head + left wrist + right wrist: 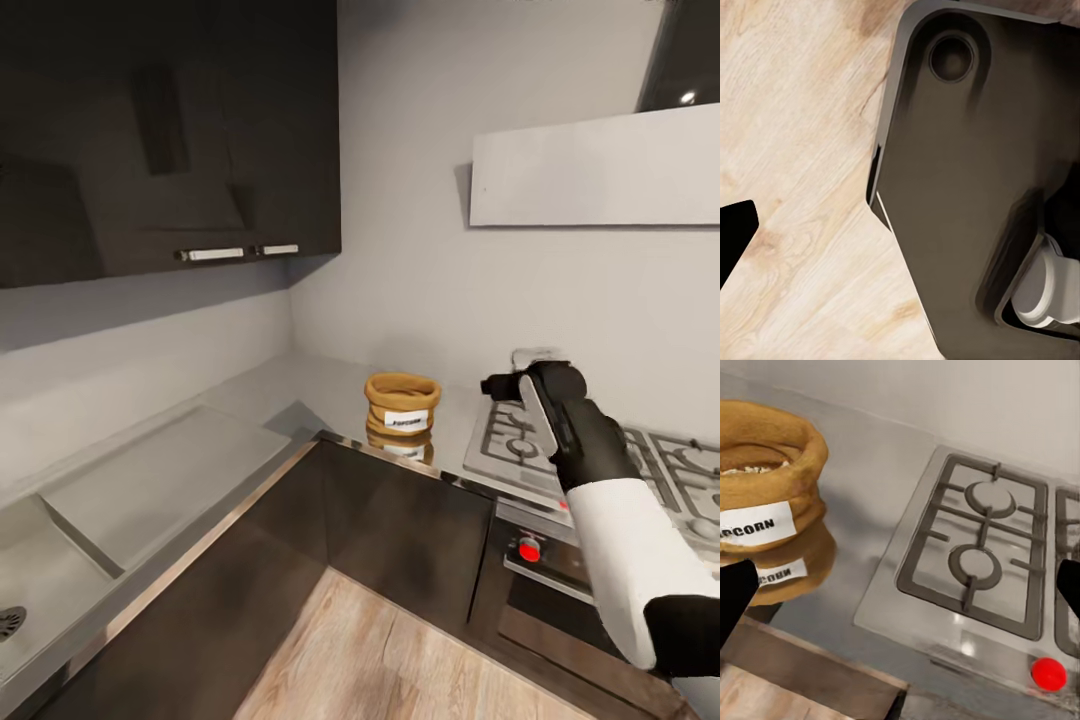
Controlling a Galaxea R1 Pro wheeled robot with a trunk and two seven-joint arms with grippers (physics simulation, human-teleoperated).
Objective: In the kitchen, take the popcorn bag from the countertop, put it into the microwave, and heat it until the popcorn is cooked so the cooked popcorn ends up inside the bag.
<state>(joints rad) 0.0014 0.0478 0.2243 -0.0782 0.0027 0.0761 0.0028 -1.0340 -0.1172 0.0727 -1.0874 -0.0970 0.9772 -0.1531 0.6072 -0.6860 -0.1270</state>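
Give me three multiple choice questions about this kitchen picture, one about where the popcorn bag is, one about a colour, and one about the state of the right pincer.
1. Where does the popcorn bag stand?
A. on the countertop beside the hob
B. on the hob grates
C. on the wooden floor

2. What colour is the knob on the front below the hob?
A. green
B. red
C. blue

3. What is the right pincer doing?
A. gripping the bag
B. resting on the floor
C. holding nothing, near the bag but apart from it

Answers:
1 A, the bag sits on the grey slab, left of the hob in the head view.
2 B, the head view shows a red knob.
3 C, a gap separates it from the bag.
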